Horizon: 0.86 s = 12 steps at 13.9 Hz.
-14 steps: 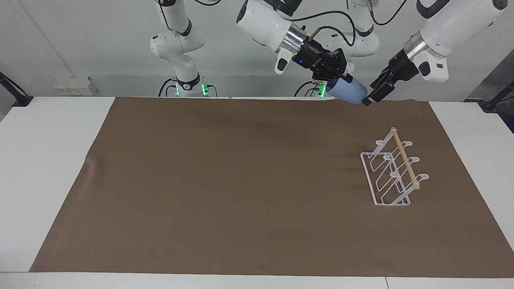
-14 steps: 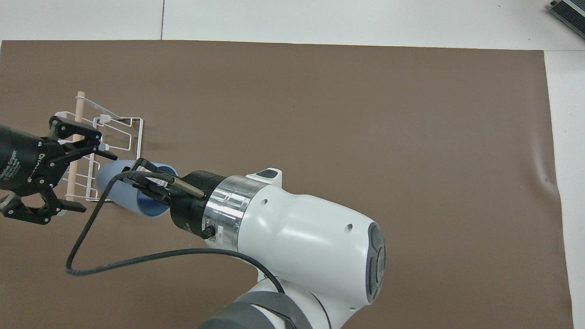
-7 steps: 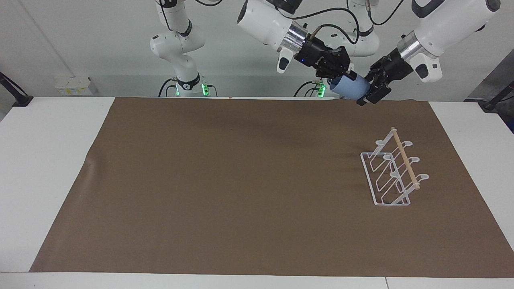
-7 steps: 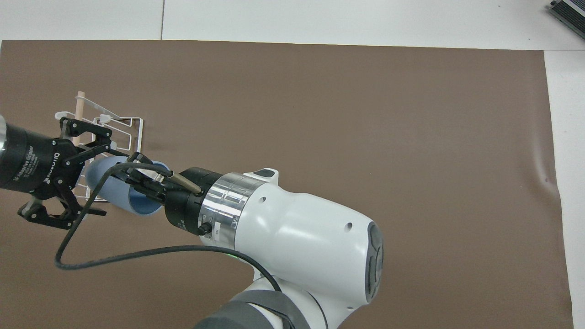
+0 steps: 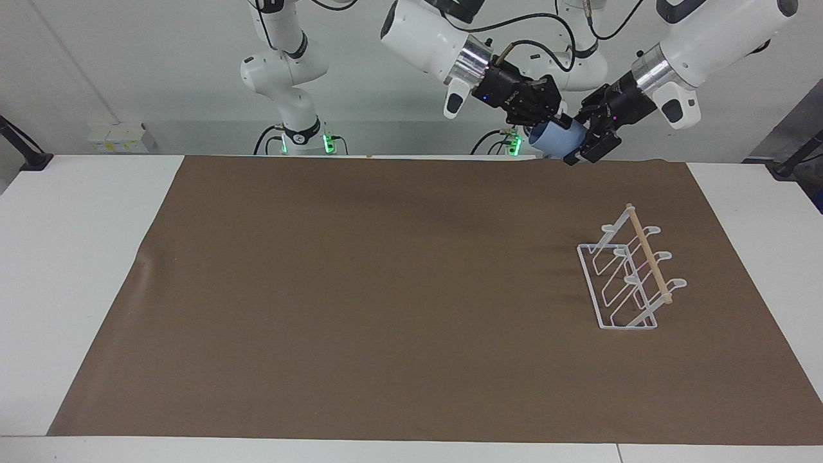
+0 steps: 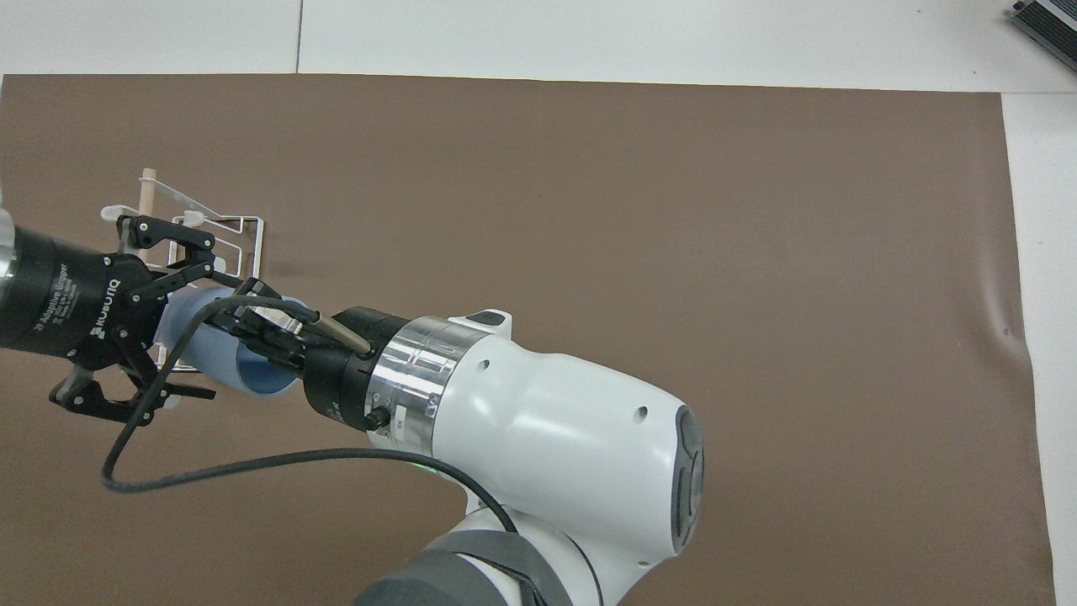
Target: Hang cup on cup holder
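Holding cup [image 5: 558, 137] by rim: right gripper [image 5: 539, 114] clamped | left gripper [image 5: 588, 138] spread wide around cup's base, aloft

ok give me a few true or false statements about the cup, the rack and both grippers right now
1. The right gripper holds the cup by its rim, up in the air. True.
2. The left gripper is shut on the cup. False: its fingers are open around the cup's base end.
3. The cup holder stands at the left arm's end of the table. True.
4. The cup already hangs on a prong. False: the cup holder is bare.
5. The cup stands upright on the brown mat. False: it is tilted, off the mat.
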Each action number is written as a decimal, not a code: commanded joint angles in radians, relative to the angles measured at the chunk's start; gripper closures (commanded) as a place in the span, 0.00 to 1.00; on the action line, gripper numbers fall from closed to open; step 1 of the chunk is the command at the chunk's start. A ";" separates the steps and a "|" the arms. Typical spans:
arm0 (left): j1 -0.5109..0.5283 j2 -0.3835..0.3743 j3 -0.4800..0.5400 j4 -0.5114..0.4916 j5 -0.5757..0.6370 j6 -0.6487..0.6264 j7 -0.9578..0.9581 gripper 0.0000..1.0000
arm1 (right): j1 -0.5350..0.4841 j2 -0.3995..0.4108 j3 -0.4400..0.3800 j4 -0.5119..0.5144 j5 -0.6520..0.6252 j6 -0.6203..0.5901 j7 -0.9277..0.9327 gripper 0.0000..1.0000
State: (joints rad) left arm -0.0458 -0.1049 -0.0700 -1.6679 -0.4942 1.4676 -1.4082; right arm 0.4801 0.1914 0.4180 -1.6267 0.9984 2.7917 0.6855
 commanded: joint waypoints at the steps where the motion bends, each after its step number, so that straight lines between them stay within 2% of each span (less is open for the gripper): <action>1: -0.006 -0.029 0.002 -0.036 -0.010 0.027 -0.012 0.24 | 0.008 0.014 0.002 0.021 0.023 0.023 0.012 1.00; 3: -0.005 -0.029 0.001 -0.035 -0.010 0.017 -0.008 0.71 | 0.008 0.014 0.002 0.021 0.023 0.023 0.012 1.00; 4: -0.005 -0.029 0.001 -0.035 -0.010 0.011 0.003 0.89 | 0.008 0.014 0.002 0.019 0.023 0.023 0.014 1.00; 5: -0.005 -0.029 0.001 -0.033 -0.009 0.004 0.032 1.00 | 0.008 0.014 0.002 0.018 0.023 0.023 0.020 1.00; 8: -0.005 -0.030 0.004 -0.035 -0.003 -0.016 0.106 1.00 | 0.008 0.014 0.002 0.018 0.022 0.023 0.029 1.00; 9: -0.005 -0.029 0.004 -0.032 0.005 -0.022 0.104 1.00 | 0.006 0.014 0.002 0.016 0.022 0.023 0.029 0.86; 12: 0.003 -0.030 0.007 -0.035 0.013 -0.027 0.095 1.00 | -0.003 0.016 -0.001 0.005 0.020 0.025 0.016 0.26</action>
State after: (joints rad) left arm -0.0456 -0.1051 -0.0687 -1.6706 -0.4912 1.4517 -1.3285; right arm 0.4845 0.1953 0.4130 -1.6269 0.9999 2.7930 0.7015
